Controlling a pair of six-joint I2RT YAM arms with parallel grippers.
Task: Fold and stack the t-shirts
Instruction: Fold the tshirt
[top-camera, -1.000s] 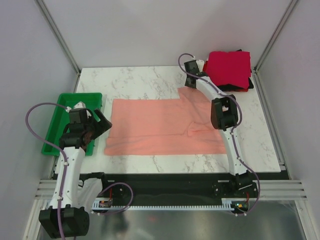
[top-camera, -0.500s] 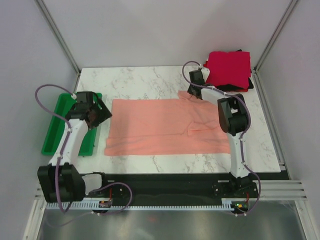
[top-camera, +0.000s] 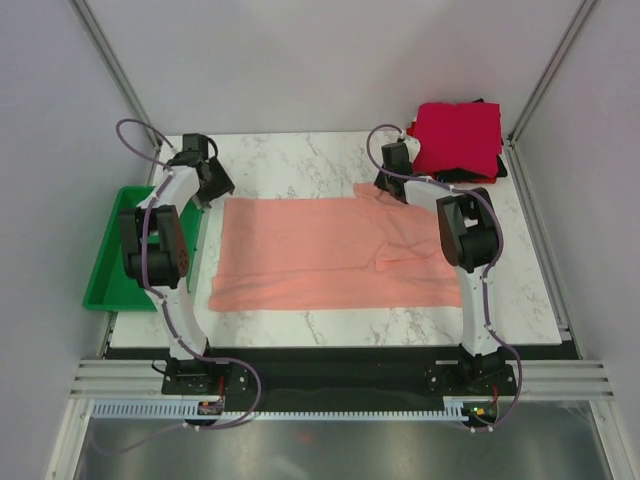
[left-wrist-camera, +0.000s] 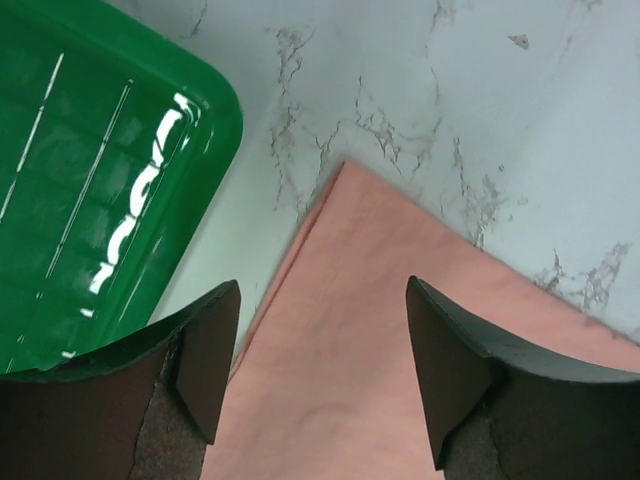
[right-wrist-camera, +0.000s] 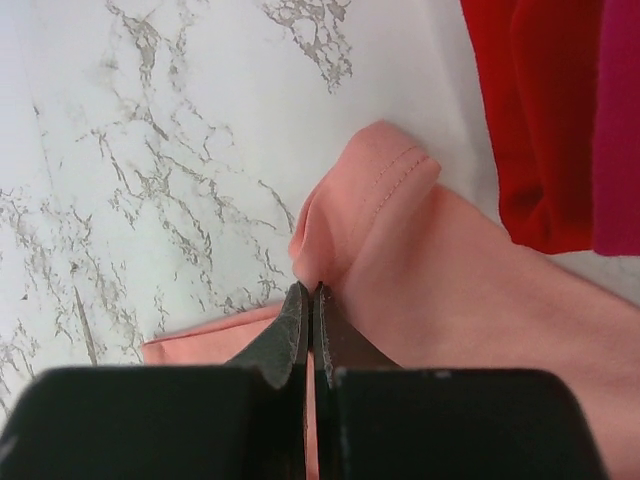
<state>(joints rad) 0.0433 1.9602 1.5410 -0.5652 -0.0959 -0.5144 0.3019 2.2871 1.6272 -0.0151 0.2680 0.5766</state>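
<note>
Lying flat across the middle of the bench (top-camera: 300, 160), the pink shirt (top-camera: 330, 255) reaches from just beside the tray (top-camera: 115, 260) on the left to the right arm on the other side. The left pincer (left-wrist-camera: 320, 295) hangs over the shirt's upper left corner, near the tray's upper end. Its jaws stand wide apart and grip nothing. In the wrist view the corner of the cloth points up between the two fingers (left-wrist-camera: 205, 360), with the tray's rounded corner in the upper left of that frame. How high it hangs above the cloth I cannot tell.

The right pincer (right-wrist-camera: 310, 300) is at the shirt's upper right corner, jaws pressed together on a raised fold of pink cloth by a stitched hem. The fold bulges just beyond the tips, and the rest of the shirt runs off to the lower right of the wrist frame.

Just past that corner, in the upper right of the overhead view, sits the stack (top-camera: 458, 135) of folded shirts, crimson on top with red and black edges showing beneath. From the wrist, its red and crimson edges lie right beside the pinched cloth; whether they touch I cannot tell.
</note>
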